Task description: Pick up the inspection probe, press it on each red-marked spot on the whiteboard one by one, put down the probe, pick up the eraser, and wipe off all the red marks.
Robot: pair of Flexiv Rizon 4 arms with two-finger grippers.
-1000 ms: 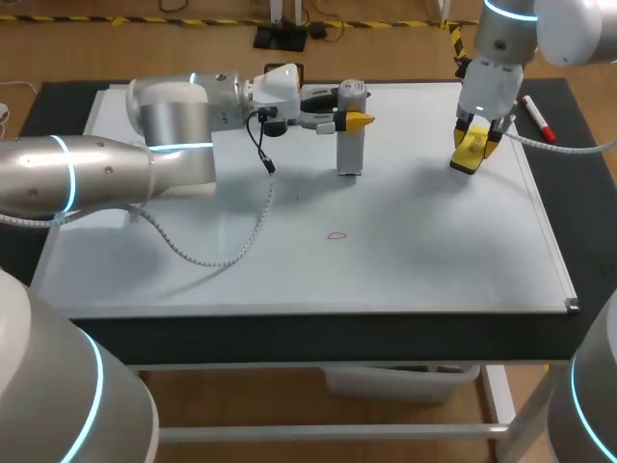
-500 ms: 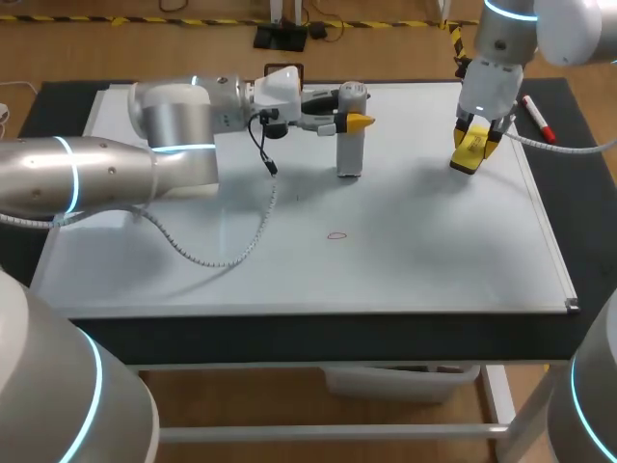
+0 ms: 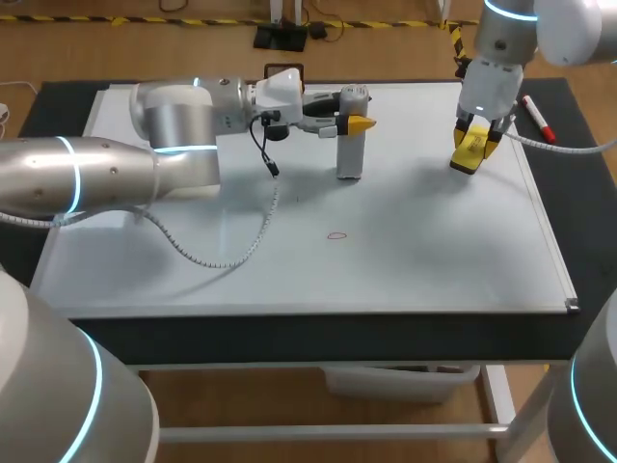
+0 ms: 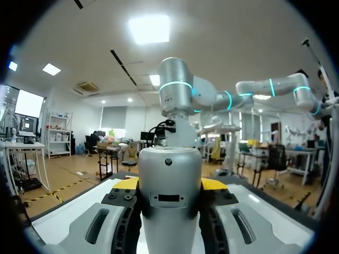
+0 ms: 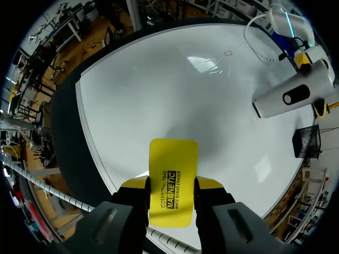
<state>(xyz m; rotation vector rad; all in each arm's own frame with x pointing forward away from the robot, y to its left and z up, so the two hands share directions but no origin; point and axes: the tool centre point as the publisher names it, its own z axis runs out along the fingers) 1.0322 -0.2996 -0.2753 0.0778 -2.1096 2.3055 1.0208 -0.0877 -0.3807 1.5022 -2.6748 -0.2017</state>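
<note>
left hand closed on the probe, one yellow tip on each side of its top, arm reaching in level from the left. probe upright, foot down on the whiteboard, in the far half near the middle. in the left wrist view, grey probe body clamped between the two fingers, filling the gap.

right hand closed on the eraser, pointing down over the far right part of the whiteboard, well apart from the probe. yellow eraser sticking out past the fingertips; cannot tell whether its lower end touches the board. in the right wrist view, eraser gripped from both sides, white surface ahead of it.

one red mark, a small loop, near the middle of the whiteboard, nearer than the probe and apart from it; no hand over it. seen also in the right wrist view, far ahead of the eraser.

white coiled cable hanging from the left arm and lying across the board. red-capped marker on the dark bench, just beside the board's right edge, near the right hand.
</note>
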